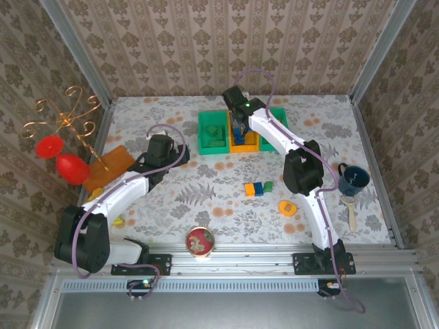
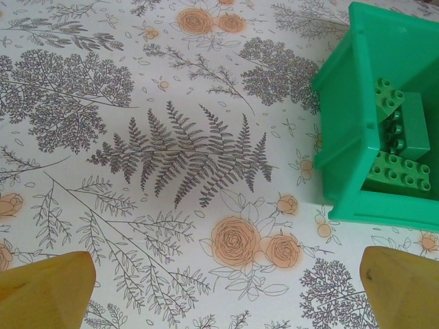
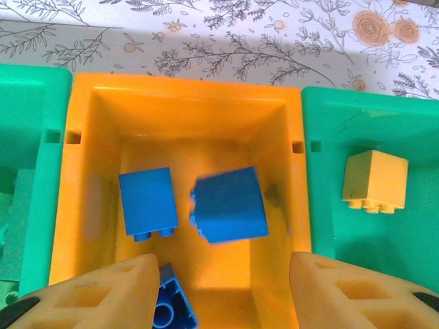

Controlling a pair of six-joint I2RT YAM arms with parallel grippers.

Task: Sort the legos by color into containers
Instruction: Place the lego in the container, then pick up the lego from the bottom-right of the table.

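Bins number three, side by side. The orange bin (image 3: 185, 103) sits directly under the right claw (image 3: 230, 295), with the left green bin (image 3: 34, 137) on one side of that claw and the right green bin (image 3: 329, 226) on the other. The right claw's fingers (image 3: 103, 295) stand a middling way apart and we see nothing gripped between them.

We count three blue bricks in the orange bin. One flat blue brick (image 3: 147, 203) lies just ahead of the left finger. One blurred blue brick (image 3: 228, 205) is just ahead of the gap. One hidden blue brick (image 3: 171, 305) is partly covered by the left finger. The right green bin holds one yellow brick (image 3: 374, 179), ahead and to the right of the claw.

The left claw (image 2: 219, 295) is spread wide over the bare flowered worktop (image 2: 171, 151) and holds nothing. Ahead of it and to its right, the left green bin holds green bricks (image 2: 401, 130). We can make out three.

From above, three loose bricks lie touching in a row, well behind the right claw and toward the arm bases. They are one orange brick (image 1: 249, 189), one loose blue brick (image 1: 258, 188) and one loose green brick (image 1: 268, 186). One yellow piece (image 1: 288, 208) lies near that row. Two small yellow bits (image 1: 96, 194) lie beside the left arm, too small for us to tell what they are.
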